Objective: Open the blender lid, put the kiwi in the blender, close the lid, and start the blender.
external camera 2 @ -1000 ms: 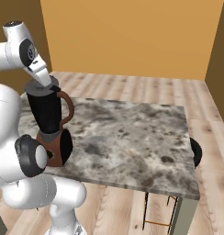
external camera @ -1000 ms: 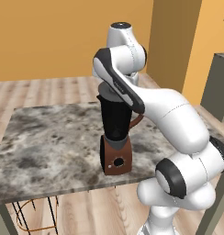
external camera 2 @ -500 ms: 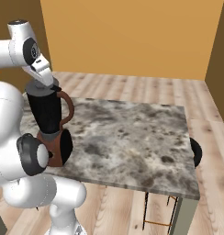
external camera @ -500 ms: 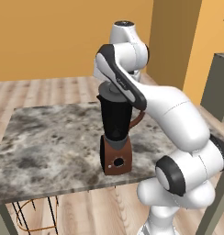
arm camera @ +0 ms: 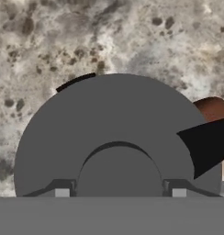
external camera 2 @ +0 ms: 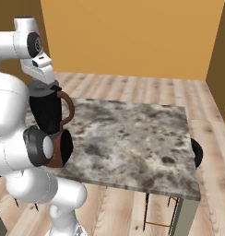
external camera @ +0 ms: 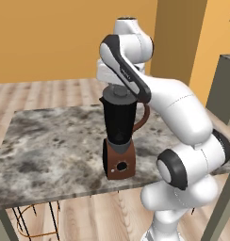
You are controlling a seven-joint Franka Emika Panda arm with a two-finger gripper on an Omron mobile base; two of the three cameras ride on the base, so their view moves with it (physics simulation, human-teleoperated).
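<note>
Sitting on the marble-patterned table [external camera: 46, 146], near its front edge by the robot, the blender [external camera: 119, 136] stands upright: black jar, grey collar, reddish-brown base with a round black dial facing the front edge. Its curved reddish-brown handle [external camera 2: 67, 108] juts out to the side away from the robot's body in the right base view. The blender lid [arm camera: 109, 124], a dark-grey disc, is at the top of the jar; in the hand view it covers nearly the whole mouth, with only a thin black sliver of the jar's rim showing past its upper-left edge, so whether it rests fully seated or is just lifted I cannot tell. The raised knob [arm camera: 119, 170] at the lid's centre sits between the two fingertips [arm camera: 62, 192] of the tool [arm camera: 119, 193], which stand on either side of it, clamped on the knob as far as the hand view shows. The tool comes down onto the lid from directly above the blender. Beyond the lid, the handle's brown curve and the black tab at its top show at the right of the hand view, above the table.
</note>
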